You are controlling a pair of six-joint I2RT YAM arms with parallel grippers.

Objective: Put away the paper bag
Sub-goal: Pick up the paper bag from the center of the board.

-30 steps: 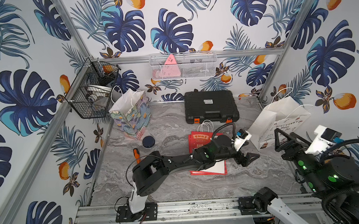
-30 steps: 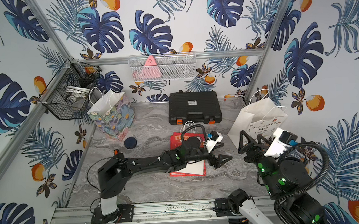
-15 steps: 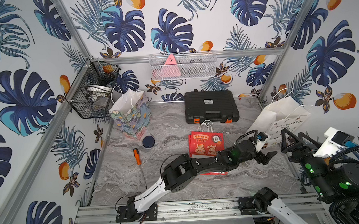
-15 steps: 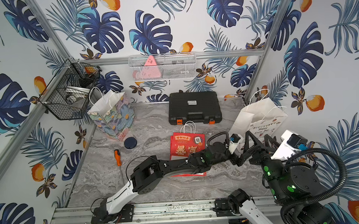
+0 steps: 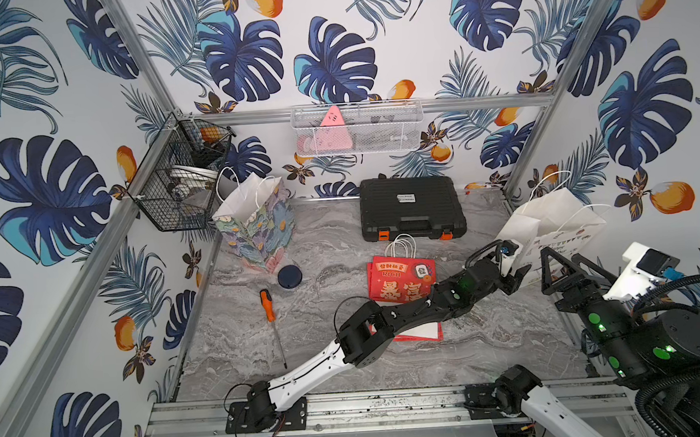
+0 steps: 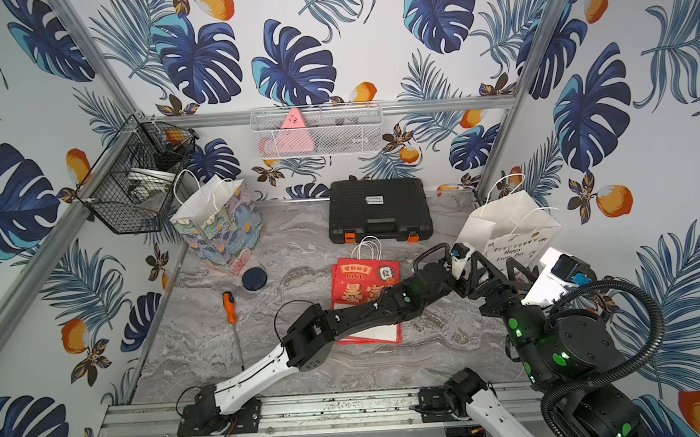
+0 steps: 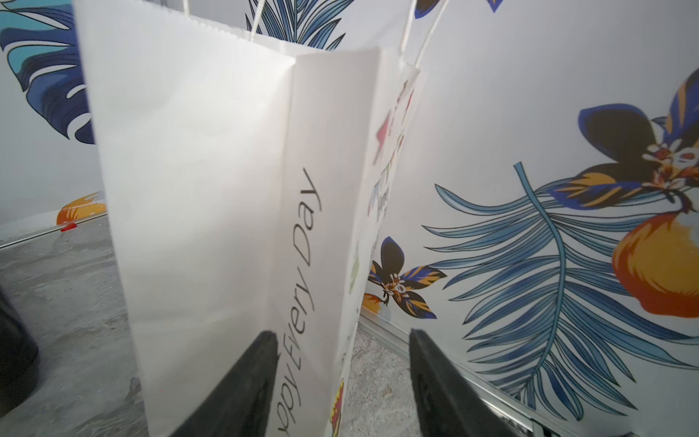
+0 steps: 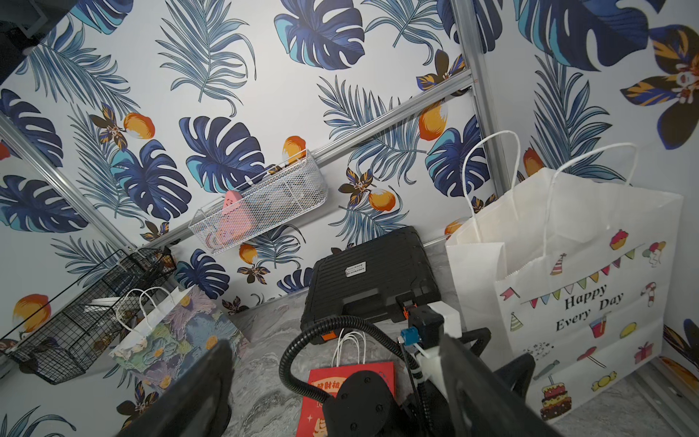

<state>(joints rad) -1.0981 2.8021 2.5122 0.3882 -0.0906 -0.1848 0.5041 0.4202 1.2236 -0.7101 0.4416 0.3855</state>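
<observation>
A white paper bag (image 5: 548,224) (image 6: 507,226) printed "Happy Every Day" stands upright in the back right corner. My left arm reaches across the table to it, and my left gripper (image 5: 516,278) is low at the bag's near corner. In the left wrist view the white paper bag (image 7: 196,189) has its front corner between the parted jaws of the left gripper (image 7: 342,335). One finger lies against the side panel and the other stands clear of the printed face. My right gripper (image 5: 558,254) (image 8: 334,340) hovers open and empty just in front of the bag (image 8: 575,265).
A red paper bag (image 5: 402,278) lies flat mid-table, partly under my left arm. A floral bag (image 5: 257,225) stands at the back left beside a black wire basket (image 5: 179,184). Also here: a black case (image 5: 412,207), an orange screwdriver (image 5: 268,312), a dark puck (image 5: 289,276) and a white wall basket (image 5: 357,129).
My left arm has stretched to the right, from above the red bag to the white bag's corner, and its jaws have narrowed. The right gripper has stayed in about the same place.
</observation>
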